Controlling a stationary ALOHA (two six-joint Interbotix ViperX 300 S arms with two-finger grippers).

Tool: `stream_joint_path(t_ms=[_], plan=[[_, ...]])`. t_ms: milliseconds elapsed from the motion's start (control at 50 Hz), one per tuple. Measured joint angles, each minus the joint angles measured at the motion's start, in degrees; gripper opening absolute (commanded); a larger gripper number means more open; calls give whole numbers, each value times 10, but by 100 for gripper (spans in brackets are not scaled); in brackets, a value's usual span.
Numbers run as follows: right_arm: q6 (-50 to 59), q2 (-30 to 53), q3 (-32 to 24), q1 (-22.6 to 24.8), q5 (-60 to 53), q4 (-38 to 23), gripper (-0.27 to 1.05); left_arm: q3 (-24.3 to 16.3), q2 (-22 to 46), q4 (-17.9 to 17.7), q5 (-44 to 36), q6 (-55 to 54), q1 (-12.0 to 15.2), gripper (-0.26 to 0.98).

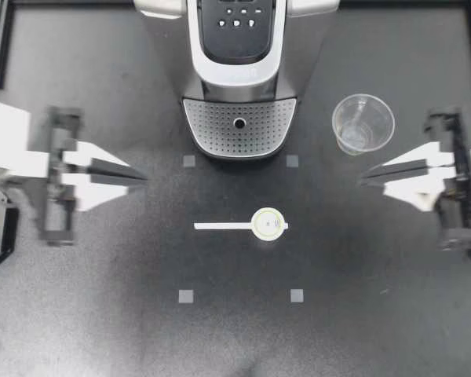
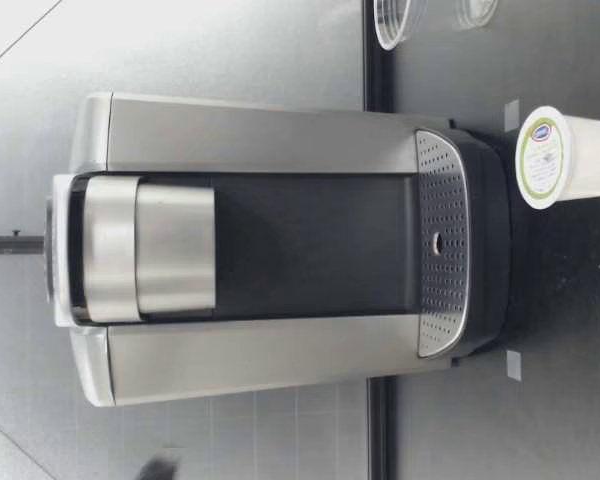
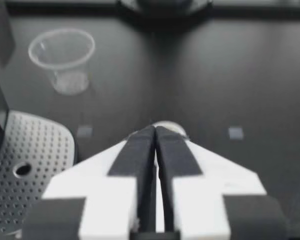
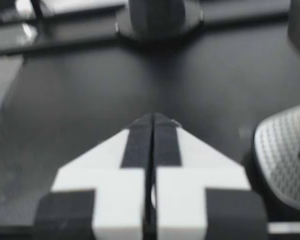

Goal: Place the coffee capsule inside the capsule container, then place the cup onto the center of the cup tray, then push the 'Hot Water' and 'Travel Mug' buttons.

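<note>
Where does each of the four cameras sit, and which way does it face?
Top: above the table, facing straight down; both arms show, my left gripper and right gripper shut.
Low: table height, facing the coffee machine; no arm.
Left wrist: along its gripper toward the cup.
Right wrist: along its gripper, across the table.
Shared: the cup tray shows in all four.

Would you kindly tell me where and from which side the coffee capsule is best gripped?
Probably the side wall of the coffee capsule, just under the wider lid rim, coming straight down from above. It stands upright, lid up, with bare table around it except the white strip at one side, so close crosswise to that strip.
</note>
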Motion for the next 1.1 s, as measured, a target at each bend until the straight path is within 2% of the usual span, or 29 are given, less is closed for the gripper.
stream_joint_path(t_ms=[400, 560, 700, 840, 1040, 1100], plan=[[4, 151, -25, 0, 10, 1, 6, -157, 232, 0, 147, 9, -1, 11], [2, 201, -37, 0, 9, 1, 6, -197, 287, 0, 168, 20, 0, 12], [-1, 241, -47, 1, 10, 0, 6, -216, 317, 0, 171, 33, -1, 20], [-1, 271, -57, 0, 10, -1, 6, -226, 330, 1, 171, 35, 0, 35], [-2, 308, -71, 1, 10, 0, 6, -232, 351, 1, 170, 36, -1, 75], [-2, 318, -74, 0, 10, -1, 6, -236, 360, 1, 168, 35, -3, 83]])
